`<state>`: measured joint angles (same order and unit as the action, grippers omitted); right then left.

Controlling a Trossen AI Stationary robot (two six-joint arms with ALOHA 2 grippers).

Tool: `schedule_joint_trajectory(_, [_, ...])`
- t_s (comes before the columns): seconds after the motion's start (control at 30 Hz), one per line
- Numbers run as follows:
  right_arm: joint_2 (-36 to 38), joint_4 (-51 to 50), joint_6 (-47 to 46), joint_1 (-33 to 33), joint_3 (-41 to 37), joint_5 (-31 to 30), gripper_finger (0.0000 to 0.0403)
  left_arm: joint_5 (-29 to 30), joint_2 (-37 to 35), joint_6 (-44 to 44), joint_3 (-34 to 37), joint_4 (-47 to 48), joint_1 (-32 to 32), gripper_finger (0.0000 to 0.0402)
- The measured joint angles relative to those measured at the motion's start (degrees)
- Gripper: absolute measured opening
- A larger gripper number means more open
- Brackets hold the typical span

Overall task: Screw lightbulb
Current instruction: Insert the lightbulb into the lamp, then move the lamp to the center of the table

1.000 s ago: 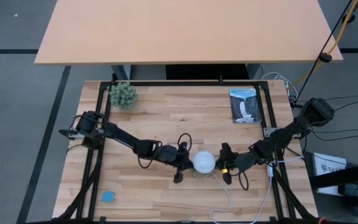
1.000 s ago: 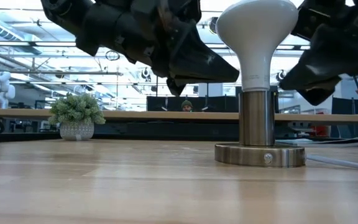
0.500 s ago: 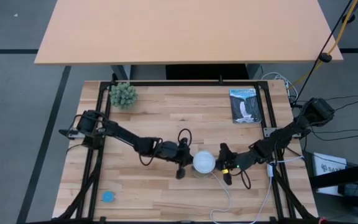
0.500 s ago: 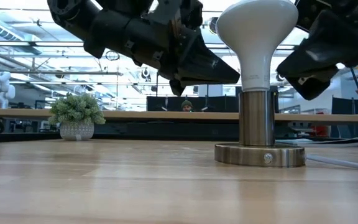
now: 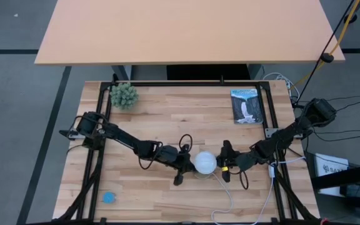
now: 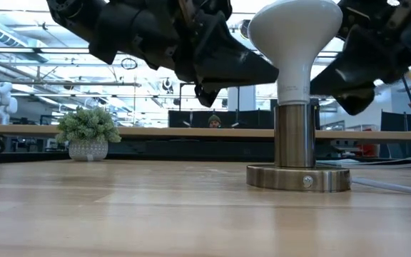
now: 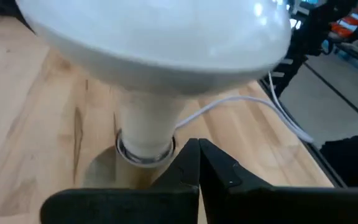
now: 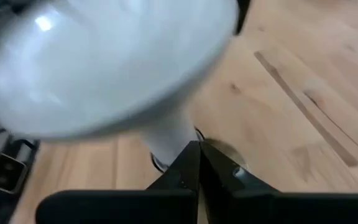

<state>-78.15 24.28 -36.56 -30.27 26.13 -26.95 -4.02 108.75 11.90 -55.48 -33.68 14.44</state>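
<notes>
The white lightbulb (image 5: 205,162) stands upright with its base in a silvery socket (image 6: 295,135) on a round metal foot (image 6: 298,178), near the table's middle. My left gripper (image 5: 185,166) is shut and sits on the bulb's left, below the globe, its tips (image 7: 197,146) pointing at the neck. My right gripper (image 5: 225,166) is shut and sits on the bulb's right, its tips (image 8: 197,148) also pointing at the neck. My left gripper's shut fingertips (image 6: 273,71) reach the left side of the bulb's neck (image 6: 285,75), slanting down from the table's left; I cannot tell whether they touch it. My right gripper's shut fingertips (image 6: 318,84) reach the neck's right side (image 6: 305,78), slanting down from the right; I cannot tell whether they touch it.
A white cord (image 5: 227,195) runs from the socket toward the near edge. A small potted plant (image 5: 124,95) stands at the far left, a booklet (image 5: 247,106) lies at the far right, and a small blue thing (image 5: 109,197) lies at the near left.
My right gripper has moved toward the table's left edge and slightly up, closing on the bulb's neck. My left gripper has edged slightly toward the neck. The bulb has stayed upright in the socket.
</notes>
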Motion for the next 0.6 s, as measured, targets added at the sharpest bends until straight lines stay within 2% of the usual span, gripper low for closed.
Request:
schedule_joint_trajectory(0.13, [-0.6, 3.9, 2.2, 0.3, 0.0, 2.4, 0.0000, 1.6, 0.0, -1.1, 0.0, -1.3, -0.3, 0.0000])
schedule_joint_trajectory(0.33, [-1.8, 2.7, -3.1, 0.3, 0.1, 13.5, 0.0000, 4.9, 0.0, -1.7, 0.0, -0.1, -1.5, 0.0000])
schedule_joint_trajectory(0.47, [-1.7, 4.3, -3.2, 0.1, 0.1, 15.7, 0.0000, 9.0, 0.0, -0.4, 0.0, 2.5, -1.9, 0.0000])
schedule_joint_trajectory(0.6, [-1.7, 3.4, -3.9, -0.1, 0.1, 16.9, 0.0000, 8.9, 0.0, 1.4, 0.0, 3.2, -2.1, 0.0000])
